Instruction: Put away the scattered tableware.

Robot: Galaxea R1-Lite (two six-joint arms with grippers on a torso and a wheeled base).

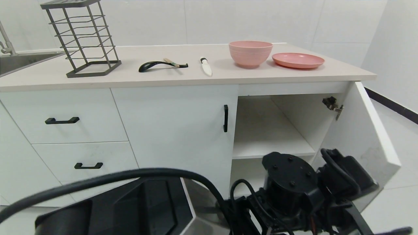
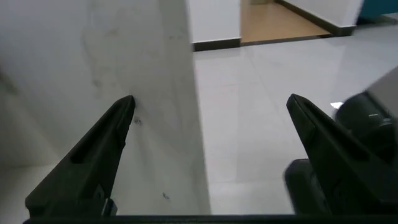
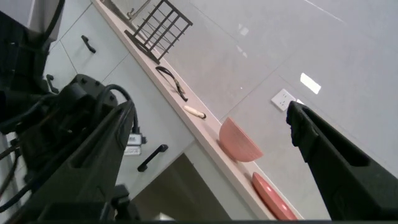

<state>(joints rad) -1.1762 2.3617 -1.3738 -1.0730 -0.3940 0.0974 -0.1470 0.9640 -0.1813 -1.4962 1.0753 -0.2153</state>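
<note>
My left jaws and right jaws both gape wide and empty, while the pink bowl [image 1: 250, 53] waits on the counter [image 1: 183, 76], plate [image 1: 297, 60] just right of it, knife [image 1: 206, 66] and black spoon [image 1: 153, 65] left of it, and the cabinet [image 1: 271, 143] open beneath it, likely to receive them.

**Head view:** forward and down onto the worktop [image 1: 147, 54], mid-distance. **Right wrist view:** low, tilted upward, sharing the rack [image 1: 70, 4] and bowl [image 1: 250, 53]. **Left wrist view:** close beside a white panel [image 2: 93, 62], facing floor [image 2: 261, 112].

No text, label or number can be read.
</note>
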